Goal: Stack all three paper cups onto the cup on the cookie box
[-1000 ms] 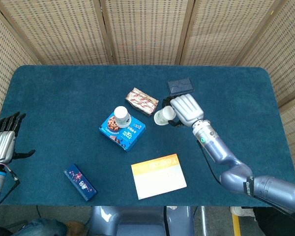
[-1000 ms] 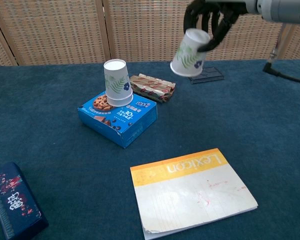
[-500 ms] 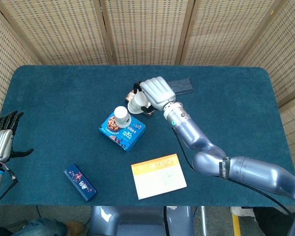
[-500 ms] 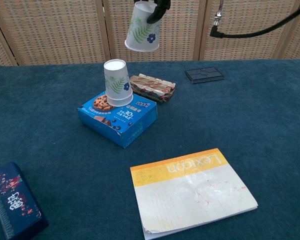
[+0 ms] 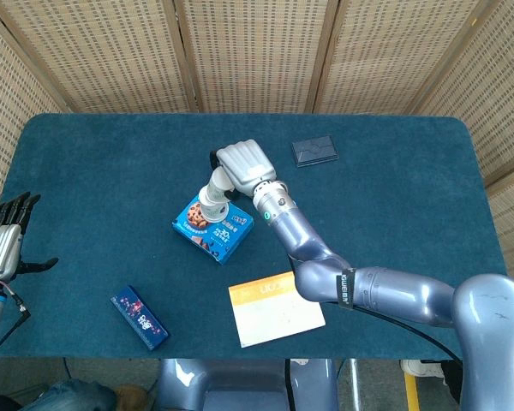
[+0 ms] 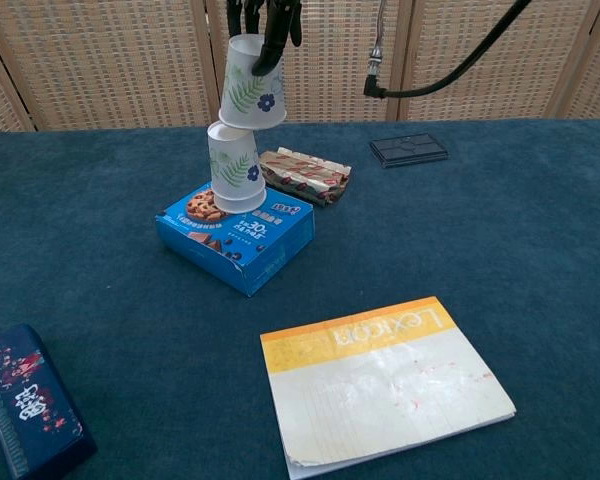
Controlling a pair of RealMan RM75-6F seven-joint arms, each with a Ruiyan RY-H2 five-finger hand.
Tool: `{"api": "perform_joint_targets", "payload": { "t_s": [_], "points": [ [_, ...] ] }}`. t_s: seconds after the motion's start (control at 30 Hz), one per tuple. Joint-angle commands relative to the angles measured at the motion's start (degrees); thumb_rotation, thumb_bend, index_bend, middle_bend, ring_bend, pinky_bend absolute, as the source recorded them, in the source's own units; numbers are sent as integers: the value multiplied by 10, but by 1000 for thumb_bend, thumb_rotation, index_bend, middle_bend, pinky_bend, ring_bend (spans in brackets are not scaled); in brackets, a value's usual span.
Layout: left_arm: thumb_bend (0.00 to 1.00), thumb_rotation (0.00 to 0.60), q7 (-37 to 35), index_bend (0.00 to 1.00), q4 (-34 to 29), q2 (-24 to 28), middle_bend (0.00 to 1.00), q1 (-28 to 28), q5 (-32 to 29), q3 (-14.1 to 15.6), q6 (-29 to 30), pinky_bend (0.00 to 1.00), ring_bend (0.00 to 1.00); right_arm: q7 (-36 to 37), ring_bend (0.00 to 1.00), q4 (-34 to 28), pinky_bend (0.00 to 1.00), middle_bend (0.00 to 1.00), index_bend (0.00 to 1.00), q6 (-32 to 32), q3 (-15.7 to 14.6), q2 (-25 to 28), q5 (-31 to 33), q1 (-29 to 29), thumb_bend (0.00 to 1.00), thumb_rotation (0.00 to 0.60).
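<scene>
The right hand [image 5: 244,164] grips an upturned leaf-printed paper cup [image 6: 250,84], tilted just above another [image 6: 234,167] on the glossy cookie box [image 6: 235,233]; the left hand [image 5: 3,244] hangs released at the felt counter's [image 5: 394,180] edge.

Both cups, the held cup [image 6: 249,82] and the lower cup [image 6: 235,167], are white with green leaves and dark blue flowers. The cookie box [image 6: 235,236] is bright blue; at its 2 o'clock lies a red-and-white striped packet [image 6: 303,174]. The table [image 6: 540,260] is dark teal, the notebook [image 6: 385,375] white with an orange band, and the corner box [image 6: 28,412] navy with red specks.

My head camera looks steeply down on the whole blue felt-covered table [image 5: 86,163], my chest camera low and close toward 12 o'clock; both share the blue cardboard cookie box [image 5: 212,227] [image 6: 235,233].
</scene>
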Motion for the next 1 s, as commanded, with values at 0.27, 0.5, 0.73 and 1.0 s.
{"api": "perform_joint_targets", "payload": {
  "t_s": [0.27,0.5,0.73,1.0],
  "points": [
    [0,600,-7,0,1,3,0,2,5,-3,-8,0,0,-24,465,9,482,496,475,20,-16,-15,38,32,480,600],
    [0,600,-12,0,-1,5,0,5,11,-5,-8,0,0,-16,53,-1,55,45,35,-16,-20,-3,68,43,0,600],
    [0,600,-14,0,-1,6,0,7,12,-7,-11,0,0,8,0,-15,0,0,0,-2,-22,8,29,33,0,600],
    [0,600,-13,0,-5,7,0,10,16,-7,-10,0,0,48,0,-35,0,0,111,44,-39,18,-77,-15,0,600]
  ]
}}
